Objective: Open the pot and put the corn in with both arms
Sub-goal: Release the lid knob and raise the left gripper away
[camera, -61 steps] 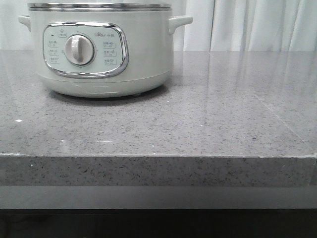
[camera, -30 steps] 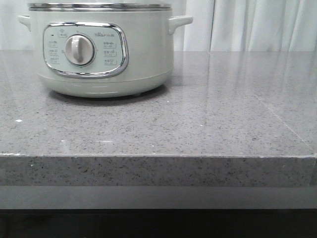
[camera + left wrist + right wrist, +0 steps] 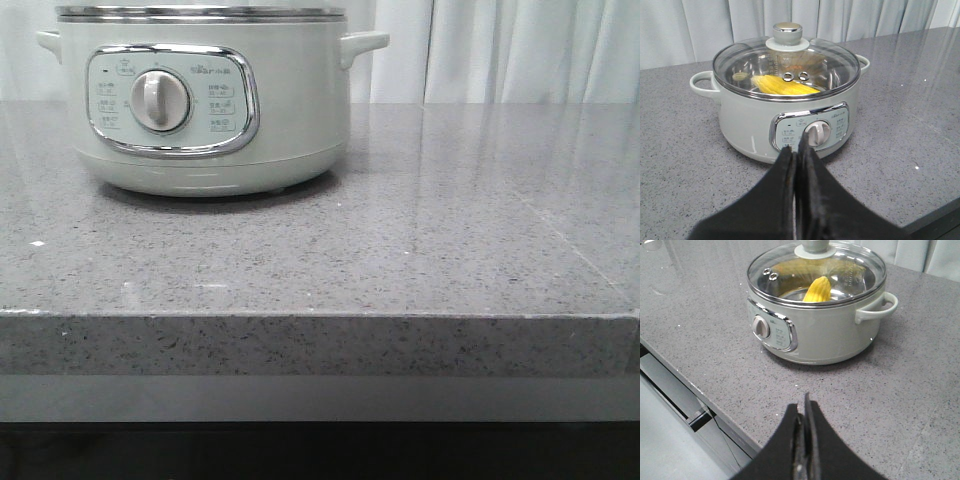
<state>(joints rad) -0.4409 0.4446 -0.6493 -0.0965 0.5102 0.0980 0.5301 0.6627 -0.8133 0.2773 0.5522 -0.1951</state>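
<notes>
Corn (image 3: 782, 86) was already inside the pot (image 3: 785, 115), lying on the floor of the bowl under the glass lid (image 3: 786, 62), which sat flush on the steel rim with its knob (image 3: 788, 33) upright at centre. Right wrist view agreed: yellow cob tip (image 3: 817, 290) visible through the glass, lid seated. Pot stood on the grey stone counter (image 3: 400, 250), toward the robot's left side, control panel and dial (image 3: 160, 100) facing the robot. Left gripper (image 3: 796, 152) had its jaws pressed together, holding nothing, hovering in front of the dial and clear of the pot. Right gripper (image 3: 804, 407) likewise closed and empty, near the counter's front edge, well apart from the pot. Neither arm showed in the front view (both pulled back out of that frame). My read: placement looked done and the lid was back on, so the task sat at or very near its end, both arms in a retreat pose. If anything remained, it was only parking the arms; that called for no contact with the pot and a path kept away from the side handles (image 3: 877, 307). Only risk I saw was a closed finger clipping the dial on the left side, since that gripper was lined up right in front of it
</notes>
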